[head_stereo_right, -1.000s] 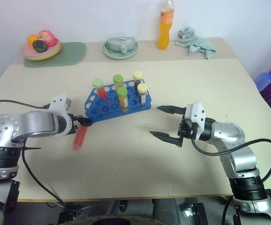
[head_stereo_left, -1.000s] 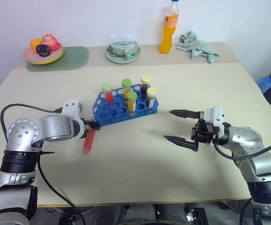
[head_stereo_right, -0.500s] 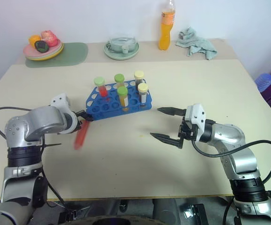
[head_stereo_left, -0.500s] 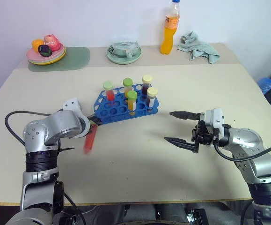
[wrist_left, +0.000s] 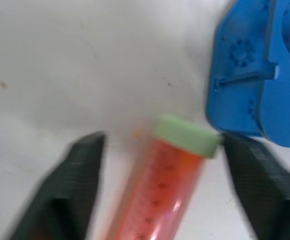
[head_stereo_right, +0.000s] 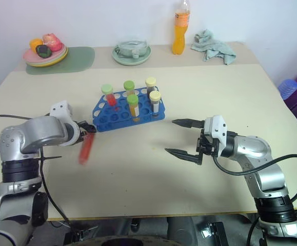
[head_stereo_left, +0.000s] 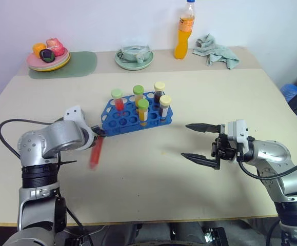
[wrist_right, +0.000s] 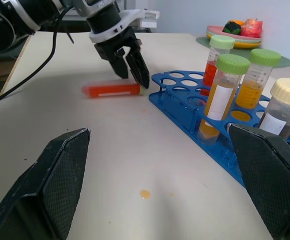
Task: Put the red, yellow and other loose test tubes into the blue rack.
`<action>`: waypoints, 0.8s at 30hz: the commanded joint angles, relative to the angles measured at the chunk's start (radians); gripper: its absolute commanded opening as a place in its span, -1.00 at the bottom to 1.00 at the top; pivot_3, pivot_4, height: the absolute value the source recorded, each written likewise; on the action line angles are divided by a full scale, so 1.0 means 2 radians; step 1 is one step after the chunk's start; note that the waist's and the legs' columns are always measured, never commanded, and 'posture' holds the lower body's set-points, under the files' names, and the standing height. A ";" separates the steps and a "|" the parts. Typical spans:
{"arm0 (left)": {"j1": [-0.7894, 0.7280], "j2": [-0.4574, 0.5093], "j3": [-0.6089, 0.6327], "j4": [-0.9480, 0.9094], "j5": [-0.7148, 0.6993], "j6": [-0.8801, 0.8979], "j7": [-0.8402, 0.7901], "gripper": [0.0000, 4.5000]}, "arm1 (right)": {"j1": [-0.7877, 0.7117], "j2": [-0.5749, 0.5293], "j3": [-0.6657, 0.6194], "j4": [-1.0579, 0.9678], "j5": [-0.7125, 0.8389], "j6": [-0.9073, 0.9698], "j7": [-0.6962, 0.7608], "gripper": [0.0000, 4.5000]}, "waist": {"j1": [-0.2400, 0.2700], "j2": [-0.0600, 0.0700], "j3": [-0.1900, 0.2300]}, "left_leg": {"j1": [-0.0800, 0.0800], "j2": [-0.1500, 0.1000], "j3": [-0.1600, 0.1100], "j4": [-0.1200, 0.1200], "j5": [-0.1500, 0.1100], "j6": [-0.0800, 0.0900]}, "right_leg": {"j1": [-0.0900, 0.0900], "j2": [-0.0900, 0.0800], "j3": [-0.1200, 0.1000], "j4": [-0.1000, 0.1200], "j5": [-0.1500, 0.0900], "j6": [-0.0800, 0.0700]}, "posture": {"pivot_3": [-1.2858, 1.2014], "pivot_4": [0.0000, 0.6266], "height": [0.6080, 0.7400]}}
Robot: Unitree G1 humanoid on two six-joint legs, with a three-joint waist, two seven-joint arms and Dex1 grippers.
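Left wrist view has the small clear plastic tube of red liquid with a green cap (wrist_left: 172,185) lying on the table beside the bright blue plastic rack (wrist_left: 257,70). Left gripper (wrist_left: 162,192) fingers straddle it, gaps both sides. Looks light, smooth, probably rolls; grab mid-barrel. Right gripper (head_stereo_left: 195,143) is spread wide.

I see a cream-coloured desk (head_stereo_left: 153,200) pushed against a plain white wall (head_stereo_left: 86,20), evenly lit. Along its back edge stand pink and yellow plates with toy fruit (head_stereo_left: 48,59) on a green mat (head_stereo_left: 79,64), another plate (head_stereo_left: 134,58), a tall orange drink bottle (head_stereo_left: 185,31) and a crumpled grey-green cloth (head_stereo_left: 216,50). Something blue (head_stereo_left: 290,92) sits on the floor past the desk's right side.
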 commanded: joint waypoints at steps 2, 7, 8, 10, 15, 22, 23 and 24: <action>0.005 0.024 -0.006 0.000 0.000 0.012 -0.039 -0.31 | -0.003 0.000 -0.011 -0.013 0.009 -0.005 0.000 1.00 | 0.000 0.000 0.000 | 0.000 0.000 0.000 0.000 0.000 0.000 | 0.000 0.000 0.000 0.000 0.000 0.000 | 0.03 -0.52 1.00; 0.025 0.047 -0.014 -0.015 0.000 0.011 -0.083 -0.31 | -0.007 0.001 -0.008 -0.009 0.008 -0.004 0.002 1.00 | 0.000 0.000 0.000 | 0.000 0.000 0.000 0.000 0.000 0.000 | 0.000 0.000 0.000 0.000 0.000 0.000 | 0.03 -0.52 1.00; 0.028 0.056 -0.017 -0.016 0.000 0.013 -0.097 -0.31 | -0.009 0.001 -0.007 -0.008 0.008 -0.004 0.002 1.00 | 0.000 0.000 0.000 | 0.000 0.000 0.000 0.000 0.000 0.000 | 0.000 0.000 0.000 0.000 0.000 0.000 | 0.03 -0.52 1.00; 0.035 0.076 -0.022 -0.021 0.000 0.017 -0.131 -0.31 | -0.014 0.002 -0.005 -0.004 0.007 -0.004 0.004 1.00 | -0.001 0.000 0.000 | 0.000 0.000 0.000 0.000 0.000 0.000 | 0.000 0.000 0.000 0.000 0.000 0.000 | 0.03 -0.52 1.00; 0.061 0.166 -0.052 -0.052 0.000 0.030 -0.280 -0.31 | -0.023 0.002 -0.002 0.007 0.006 -0.006 0.013 1.00 | -0.001 0.000 0.000 | 0.000 0.000 0.000 -0.001 0.000 0.000 | 0.000 0.000 0.000 0.000 0.000 0.000 | 0.03 -0.52 1.00; 0.156 0.349 0.015 -0.184 0.000 -0.008 -0.516 -0.31 | -0.043 0.006 0.005 0.029 0.004 -0.007 0.026 1.00 | -0.003 0.000 0.001 | 0.000 0.000 0.001 -0.004 0.000 0.000 | -0.001 -0.001 0.001 -0.002 -0.002 -0.004 | 0.03 -0.52 1.00; 0.171 0.321 0.049 -0.208 0.000 -0.045 -0.522 -0.31 | -0.046 0.006 0.006 0.032 0.003 -0.007 0.028 1.00 | -0.002 0.000 0.001 | 0.000 0.000 0.001 -0.004 0.000 0.000 | -0.001 -0.001 0.001 -0.002 -0.002 -0.004 | 0.03 -0.52 1.00; 0.183 0.289 0.079 -0.230 0.008 -0.079 -0.537 -0.31 | -0.048 0.007 0.006 0.035 0.003 -0.007 0.029 1.00 | -0.001 0.002 0.001 | 0.000 0.000 0.001 -0.004 0.000 0.000 | -0.001 -0.001 0.001 -0.002 -0.002 -0.004 | 0.03 -0.52 1.00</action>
